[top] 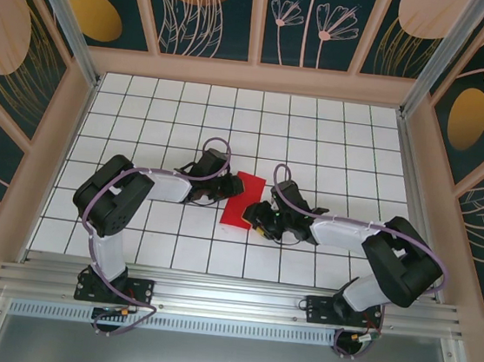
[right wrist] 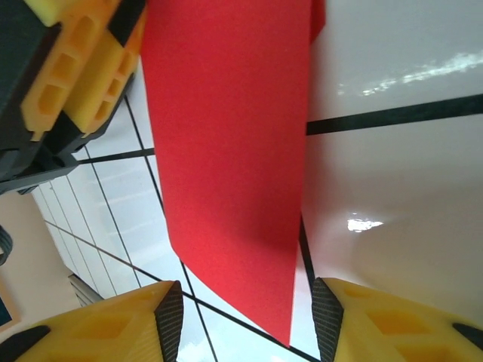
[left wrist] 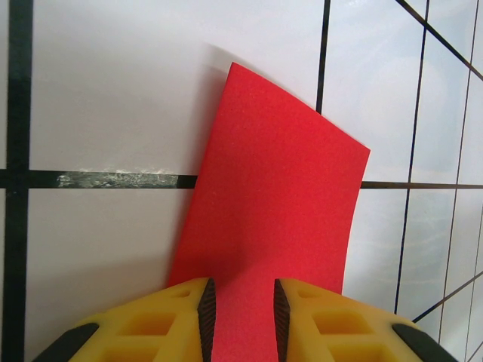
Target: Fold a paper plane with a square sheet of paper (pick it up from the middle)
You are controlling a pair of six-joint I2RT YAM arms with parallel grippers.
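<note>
Folding underway; left end effector (left wrist: 240,305), jaws narrowly apart, rests on the red paper (left wrist: 272,211); right end effector (right wrist: 245,313), jaws apart, straddles its corner; next probably needs a precise pinch.

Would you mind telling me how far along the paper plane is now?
Done: the red sheet looks like a narrow rectangle, possibly folded in half. In hand: the left gripper is at one edge, the right gripper open around a corner. Left: every pointed fold; nothing dart-shaped yet.
</note>
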